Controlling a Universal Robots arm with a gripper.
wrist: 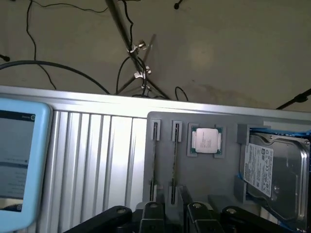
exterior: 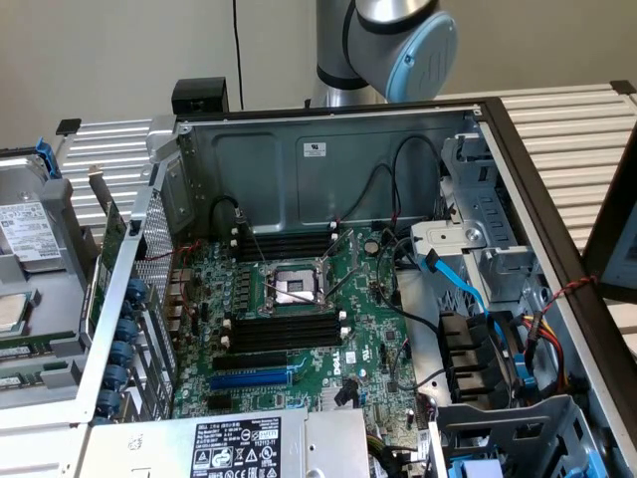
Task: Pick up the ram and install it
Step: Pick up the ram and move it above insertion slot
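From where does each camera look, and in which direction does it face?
Exterior view: raised outside the open computer case, looking down at the motherboard; the arm shows behind the case.
Wrist view: on the wrist, looking past the gripper at the parts tray holding the ram.
Shared: the hard drive, at the exterior view's left.

On the tray [wrist: 214, 174] ahead of me, the processor [wrist: 206, 141] lies between the two ram sticks [wrist: 174, 155] and the hard drive [wrist: 274, 170].

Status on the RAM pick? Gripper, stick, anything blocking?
Gripper open, over the tray. Ram on edge in its tray slot, in line with the finger gap, not gripped. Second stick alongside; no obstruction seen.
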